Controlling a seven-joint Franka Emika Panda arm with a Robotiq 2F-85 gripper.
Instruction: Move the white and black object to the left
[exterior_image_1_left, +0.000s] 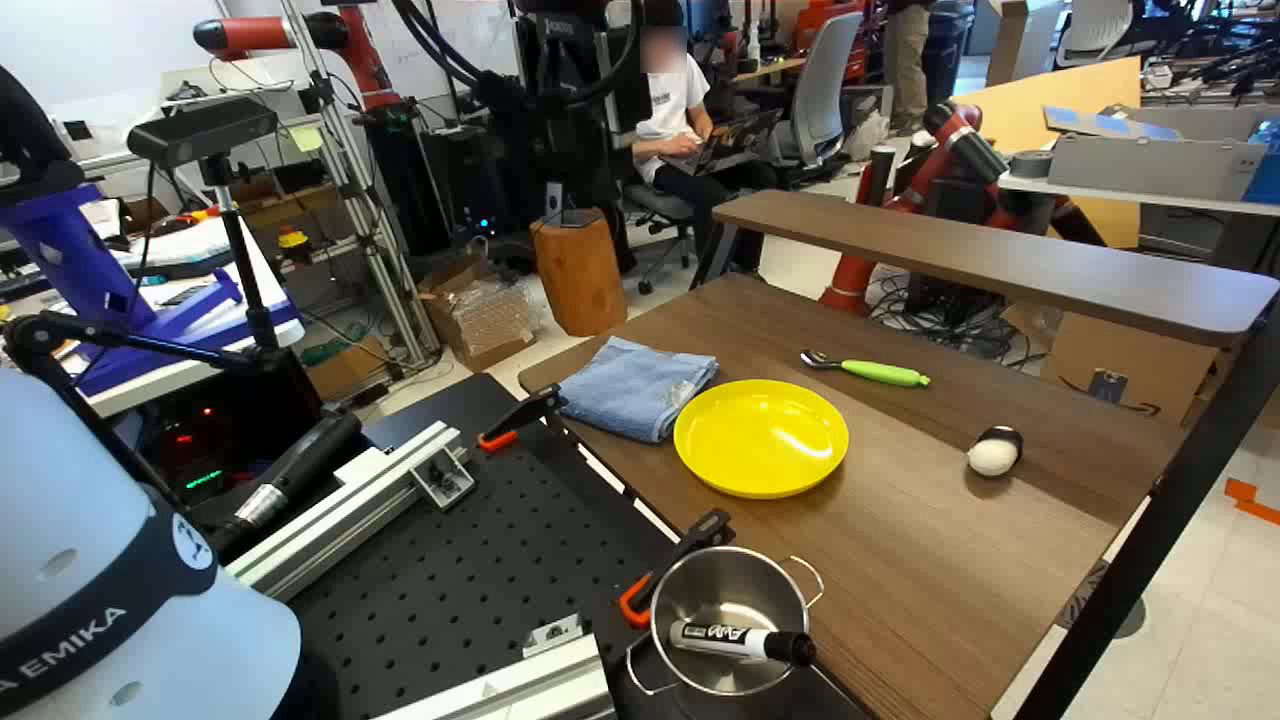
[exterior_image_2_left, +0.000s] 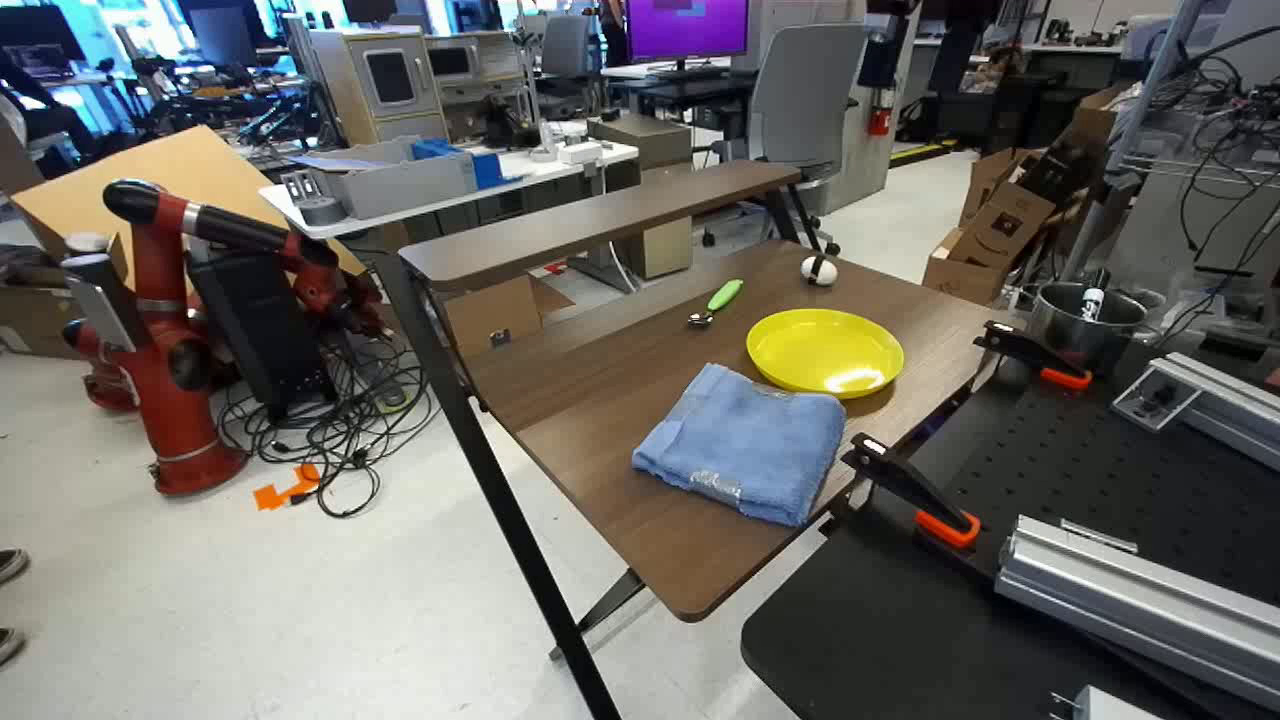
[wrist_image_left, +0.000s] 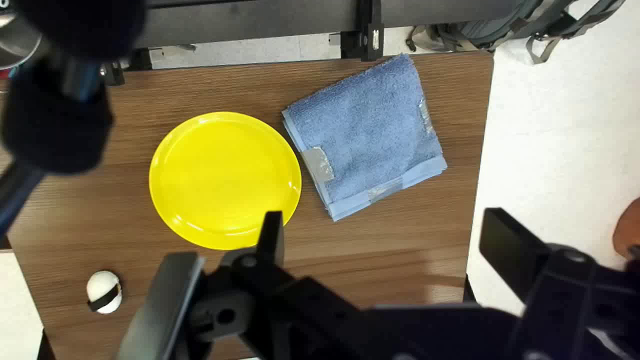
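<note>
The white and black object (exterior_image_1_left: 995, 453) is a small roundish white thing with a black band. It sits on the brown wooden table (exterior_image_1_left: 900, 530), apart from other things, and also shows on the table in an exterior view (exterior_image_2_left: 819, 270). In the wrist view the white and black object (wrist_image_left: 104, 292) lies at the lower left, outside the jaws. My gripper (wrist_image_left: 385, 222) is open, its fingers wide apart with nothing between them. It is above the table, away from the object to the right in the wrist view. I can make out the gripper near the top of the first exterior view, but I cannot make it out in the second.
A yellow plate (exterior_image_1_left: 760, 440) and a folded blue towel (exterior_image_1_left: 635, 388) lie on the table. A green-handled spoon (exterior_image_1_left: 880, 373) lies near a raised shelf (exterior_image_1_left: 1000, 262). A silver pot (exterior_image_2_left: 1065, 325) holds a marker (exterior_image_1_left: 722, 638). Clamps (exterior_image_1_left: 700, 540) grip the table edge.
</note>
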